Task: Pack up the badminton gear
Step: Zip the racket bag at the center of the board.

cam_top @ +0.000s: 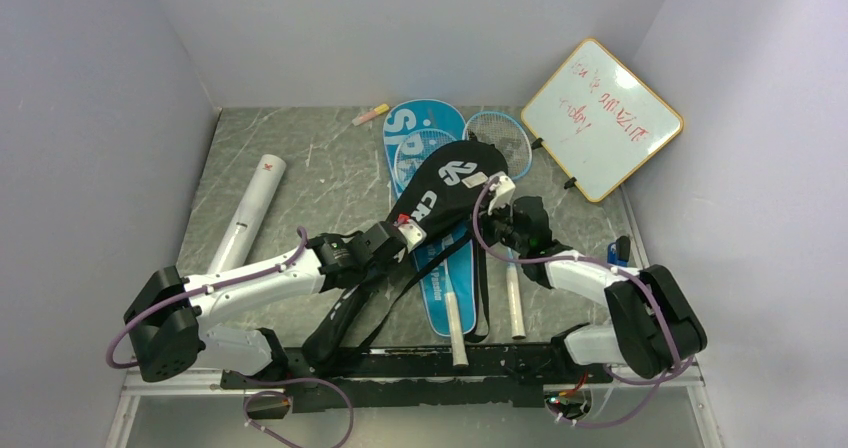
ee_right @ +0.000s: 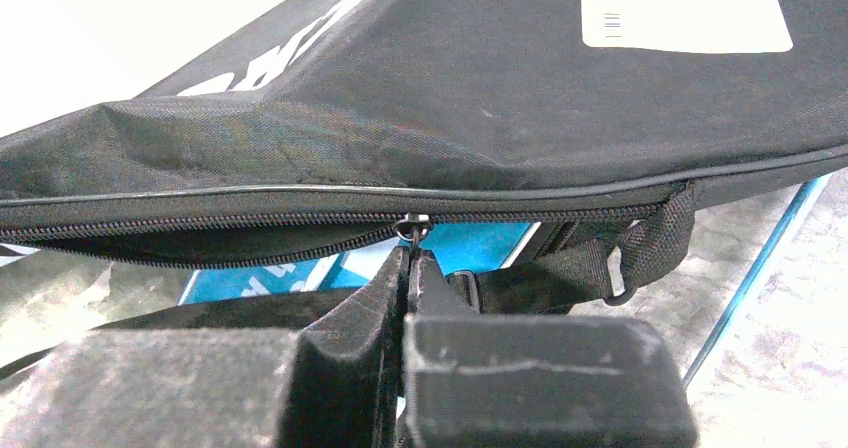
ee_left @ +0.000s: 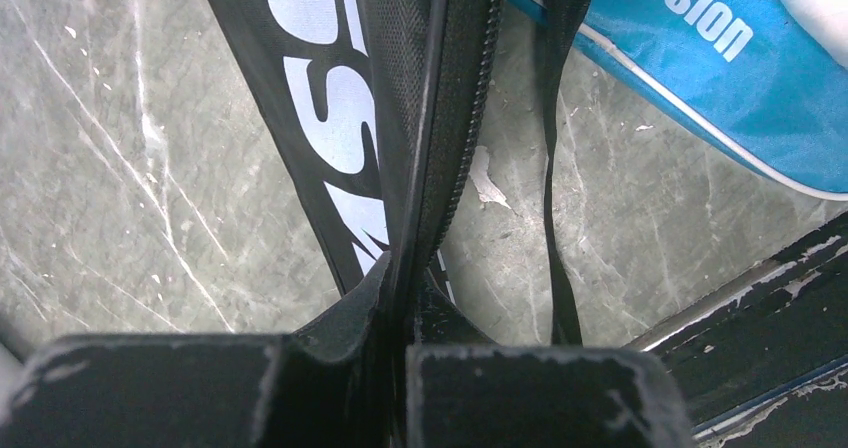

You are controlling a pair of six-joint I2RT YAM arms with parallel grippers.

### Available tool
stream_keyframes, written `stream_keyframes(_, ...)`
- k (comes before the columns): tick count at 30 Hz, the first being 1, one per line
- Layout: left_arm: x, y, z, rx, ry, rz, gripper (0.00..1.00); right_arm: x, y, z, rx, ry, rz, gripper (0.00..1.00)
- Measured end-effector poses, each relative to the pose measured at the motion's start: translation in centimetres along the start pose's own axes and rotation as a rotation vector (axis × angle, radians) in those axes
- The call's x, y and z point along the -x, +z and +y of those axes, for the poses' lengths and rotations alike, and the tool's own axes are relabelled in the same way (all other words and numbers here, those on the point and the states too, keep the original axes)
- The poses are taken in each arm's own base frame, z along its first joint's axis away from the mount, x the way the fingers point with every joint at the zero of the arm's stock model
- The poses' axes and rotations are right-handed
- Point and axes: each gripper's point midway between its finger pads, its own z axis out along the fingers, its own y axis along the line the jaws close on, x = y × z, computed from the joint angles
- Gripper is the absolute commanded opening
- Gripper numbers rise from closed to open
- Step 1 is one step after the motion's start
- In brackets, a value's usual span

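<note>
Closest to us, the left pincer [ee_left: 400, 303] is clamped tight on the zippered edge of the black cover [ee_left: 330, 118], and we see the right pincer [ee_right: 408, 258] pinched closed on that cover's zip pull [ee_right: 413, 228], with the zip gaping on one side of the pull. The black cover stretches slantwise over the blue cover [cam_top: 418, 128] on the desk [cam_top: 300, 168], and the light-blue racket [cam_top: 502, 140] is just to its right. The white tube [cam_top: 250, 208] lies well to the left of the black cover, and the whiteboard [cam_top: 600, 118] leans well to its right.
</note>
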Motion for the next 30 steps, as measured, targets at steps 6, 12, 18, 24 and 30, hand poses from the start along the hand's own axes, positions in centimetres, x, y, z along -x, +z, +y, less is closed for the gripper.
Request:
stream_keyframes(6,0.0,0.0,-0.1,-0.007,0.000,0.000,0.05,0.2,-0.2,1.0,0.013,-0.013,0.039,0.00)
stream_keyframes(12,0.0,0.0,-0.3,-0.018,0.000,0.001,0.05,-0.8,-0.9,4.8,0.098,-0.045,0.090,0.00)
stream_keyframes(18,-0.2,0.0,-0.7,-0.039,0.007,0.010,0.05,-2.7,-1.6,10.6,0.261,-0.102,0.152,0.00)
stream_keyframes(24,-0.4,0.0,-1.6,-0.092,0.009,0.020,0.08,-3.2,-2.8,16.2,0.434,-0.109,0.165,0.00)
stream_keyframes(30,-0.2,0.2,-2.9,-0.157,-0.007,0.021,0.41,-3.3,-3.1,16.7,0.451,-0.029,0.173,0.00)
